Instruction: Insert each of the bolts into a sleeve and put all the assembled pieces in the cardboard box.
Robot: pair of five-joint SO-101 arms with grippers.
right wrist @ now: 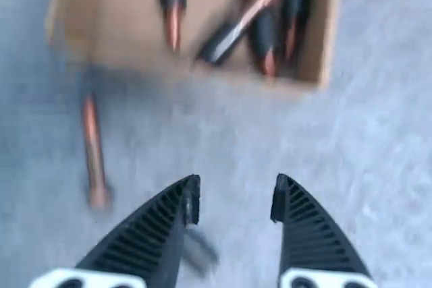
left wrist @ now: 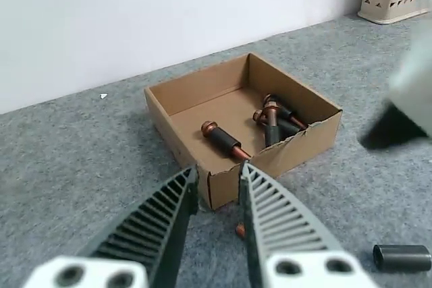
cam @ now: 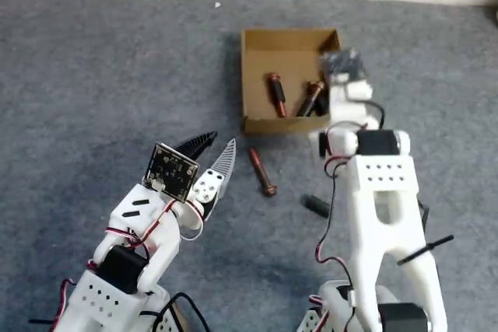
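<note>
Left tool is partly open with nothing in it, and it's pointed at the near corner of the cardboard box. From its own wrist cam, the tool frames that corner between its fingers. Right tool is spread wider and is also empty. It hangs over the grey desk, with the box just ahead of it.

One loose bolt lies flat on the desk just in front of the box, between the two arms. A bare sleeve lies a bit further from the box, close to the right arm and apart from the bolt.

Inside the box, one assembled piece lies by itself. A small pile of others is bunched against the wall on the right arm's side. It's probably three in that pile, but the right wrist cam is too smeared to count.
</note>
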